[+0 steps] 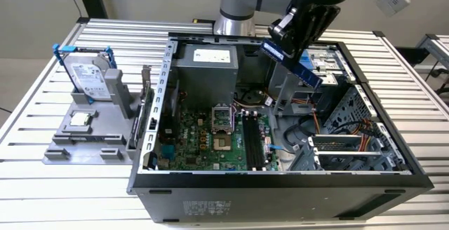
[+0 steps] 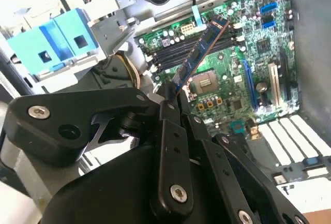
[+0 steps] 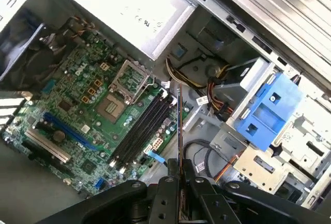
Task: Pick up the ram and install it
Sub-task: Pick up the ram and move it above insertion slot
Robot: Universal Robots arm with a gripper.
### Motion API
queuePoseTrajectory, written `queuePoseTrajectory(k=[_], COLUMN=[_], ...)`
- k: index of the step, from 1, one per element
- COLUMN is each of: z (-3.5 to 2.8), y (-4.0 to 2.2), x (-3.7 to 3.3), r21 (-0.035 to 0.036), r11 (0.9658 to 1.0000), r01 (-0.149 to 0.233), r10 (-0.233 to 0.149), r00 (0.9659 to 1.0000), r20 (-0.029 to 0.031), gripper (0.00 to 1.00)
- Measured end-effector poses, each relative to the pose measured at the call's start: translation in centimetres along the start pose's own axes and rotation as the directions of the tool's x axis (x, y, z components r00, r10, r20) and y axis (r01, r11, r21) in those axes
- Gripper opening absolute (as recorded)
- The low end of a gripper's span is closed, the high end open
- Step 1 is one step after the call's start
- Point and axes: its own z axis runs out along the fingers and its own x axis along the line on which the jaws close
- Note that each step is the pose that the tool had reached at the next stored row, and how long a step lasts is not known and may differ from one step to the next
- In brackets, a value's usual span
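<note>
Dark bluish-green circuit board: the ram (image 1: 295,67) hangs tilted over the far side of the open computer case (image 1: 281,183), toward the exterior view's right. The gripper (image 2: 170,99) pinches one end. Likely light, stiff and fragile; its edges are the safest hold.

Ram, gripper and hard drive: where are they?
ram (image 1: 303,71), exterior view, middle of the stick.
gripper (image 2: 169,98), second wrist view, between its fingertips.
hard drive (image 1: 91,77), exterior view, its silver face.

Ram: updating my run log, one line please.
pincer: shut on ram | ram: aloft over case | not in slots
</note>
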Motion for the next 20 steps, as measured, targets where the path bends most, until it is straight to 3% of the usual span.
queuePoseTrajectory(k=[5,8,10,13,16,20], z=[0.0,0.0,0.0,0.01,0.0,0.01], y=[0.0,0.0,0.0,0.0,0.0,0.0], x=[0.0,0.0,0.0,0.0,0.0,0.0], r21=[0.0052,0.0081,0.0101,0.0128,0.0155,0.0188], r11=[0.9959,0.9895,0.9835,0.9724,0.9583,0.9347], r01=[-0.09,-0.144,-0.181,-0.233,-0.285,-0.355], r10=[0.09,0.144,0.181,0.233,0.285,0.355], r00=[0.9959,0.9895,0.9835,0.9725,0.9584,0.9349], r20=[0.003,0.005,0.0065,0.0087,0.0111,0.0146], gripper=[0.0,0.0,0.0,0.0,0.0,0.0])
